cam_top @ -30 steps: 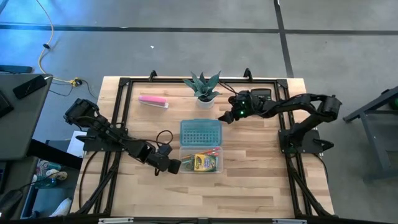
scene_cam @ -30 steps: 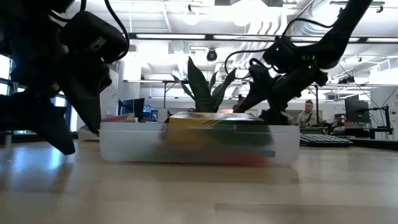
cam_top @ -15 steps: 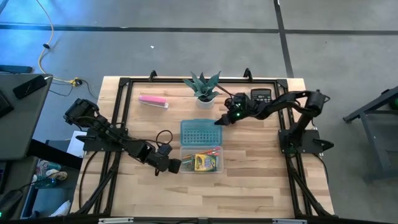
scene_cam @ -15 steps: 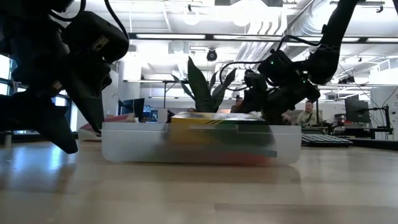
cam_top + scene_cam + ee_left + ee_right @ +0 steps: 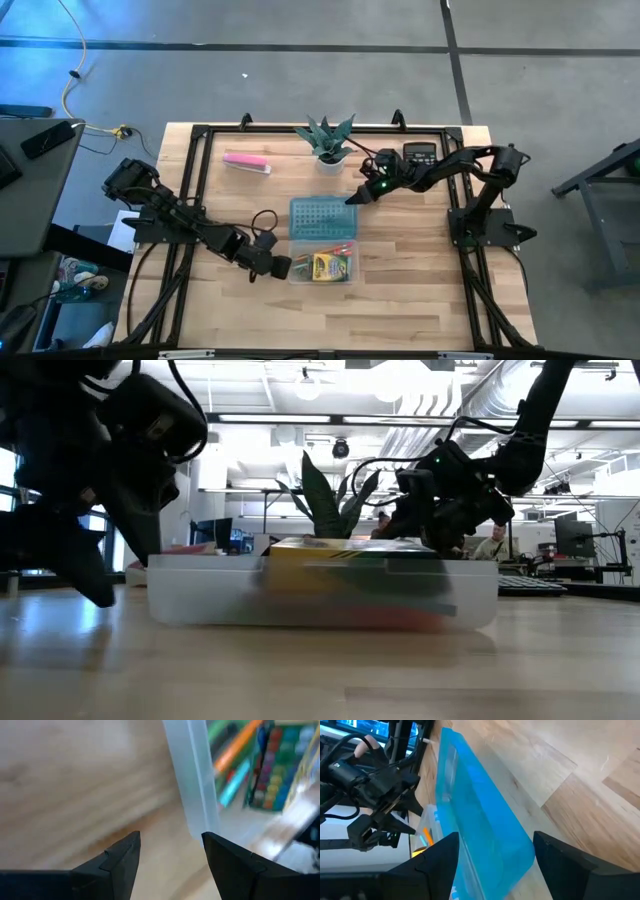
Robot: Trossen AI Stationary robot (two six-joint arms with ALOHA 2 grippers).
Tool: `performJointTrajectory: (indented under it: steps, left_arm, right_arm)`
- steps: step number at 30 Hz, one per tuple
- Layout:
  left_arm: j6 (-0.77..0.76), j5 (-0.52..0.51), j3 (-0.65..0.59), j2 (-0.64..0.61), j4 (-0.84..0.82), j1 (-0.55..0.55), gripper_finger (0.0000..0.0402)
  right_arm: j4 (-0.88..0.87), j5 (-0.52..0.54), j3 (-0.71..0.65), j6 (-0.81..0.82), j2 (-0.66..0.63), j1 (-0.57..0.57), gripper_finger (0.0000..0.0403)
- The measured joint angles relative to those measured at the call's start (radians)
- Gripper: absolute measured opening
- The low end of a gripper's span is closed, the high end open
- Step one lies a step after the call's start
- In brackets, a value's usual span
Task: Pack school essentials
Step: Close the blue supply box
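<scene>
a clear box [image 5: 322,262] of crayons [image 5: 328,264] and pencils [image 5: 235,751] sits at table centre, its blue lid [image 5: 322,213] raised at 12 o'clock. the left gripper [image 5: 283,266], jaws spread, is set at 9 o'clock, seemingly to steady it; the right gripper [image 5: 352,198], jaws spread, nears the lid. smaller contents are blurred.

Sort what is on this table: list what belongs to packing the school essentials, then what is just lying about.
Part of the job:
- clear plastic box
- its blue lid, hinged open
- yellow-green crayon box inside
- orange pencil and teal pencil inside

Just lying about:
- black calculator
- long pink bar
- small potted plant
</scene>
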Motion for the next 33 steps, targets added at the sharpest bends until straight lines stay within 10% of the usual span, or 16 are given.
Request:
performJointTrajectory:
  steps: [11, 33]
  left_arm:
    - [-0.119, -0.024, 0.001, 0.000, 0.113, -0.143, 0.0211]
    - [-0.087, -0.063, 0.123, 0.219, 0.160, -0.093, 0.0184]
  right_arm:
    - [0.000, 0.002, 0.000, -0.001, -0.001, 0.000, 0.0245]
    - [0.027, -0.008, 0.000, 0.018, -0.002, 0.000, 0.0245]
